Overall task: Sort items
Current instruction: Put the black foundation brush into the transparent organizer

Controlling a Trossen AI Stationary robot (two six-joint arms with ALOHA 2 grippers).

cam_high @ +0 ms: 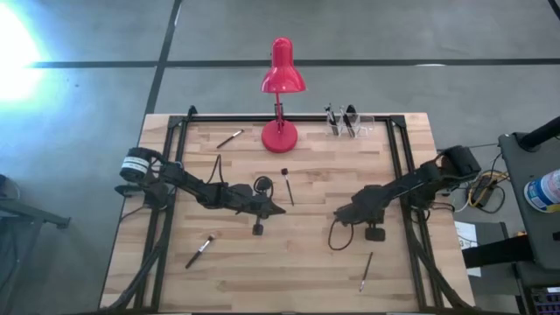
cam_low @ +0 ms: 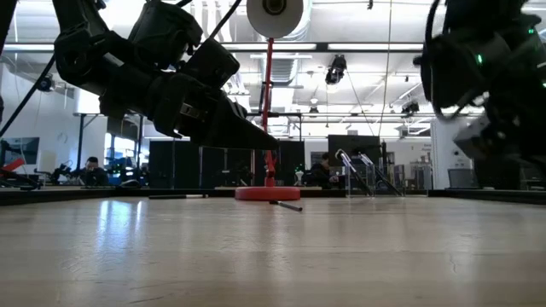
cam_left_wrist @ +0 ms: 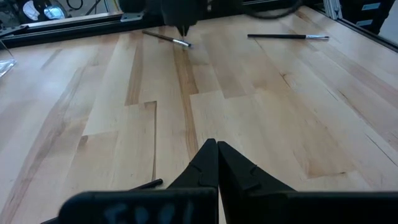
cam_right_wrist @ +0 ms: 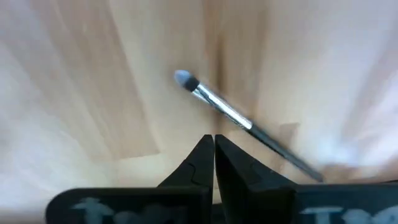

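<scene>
1. Pale wooden planks make up the worktop (cam_high: pixel 306 262), framed by dark rails, and it stands on a grey concrete floor (cam_high: pixel 87 87) crossed by dark lines.
2. The low view looks across the boards into a big hall with ceiling lights, screens and a seated person (cam_low: pixel 91 168) far off.
3. A red desk lamp (cam_high: pixel 281 87) stands at the far edge of the worktop, near its middle.
4. Just beside the lamp, toward the right arm's side, clear holders (cam_high: pixel 350 124) keep several brushes upright.
5. Loose brushes lie scattered: one by the lamp base (cam_high: pixel 230 138), one near the middle (cam_high: pixel 287 186), one at the near left (cam_high: pixel 200 250), one at the near right (cam_high: pixel 366 272).
6. The left pincer (cam_high: pixel 278 210) hangs over the middle of the worktop, its fingers (cam_left_wrist: pixel 231 171) pressed together into a point with nothing between them.
7. In the left wrist view two brushes lie well ahead on the boards, and a dark handle tip (cam_left_wrist: pixel 149 184) shows just beside the closed fingers without touching them.
8. The right pincer (cam_high: pixel 339 213) sits right of centre, facing the left one, with its fingers (cam_right_wrist: pixel 198 163) closed tight and empty.
9. In the right wrist view a brush (cam_right_wrist: pixel 236 121) with a pale tip, silvery ferrule and dark handle lies slantwise on the wood just past the fingertips; whether they touch it I cannot tell.
</scene>
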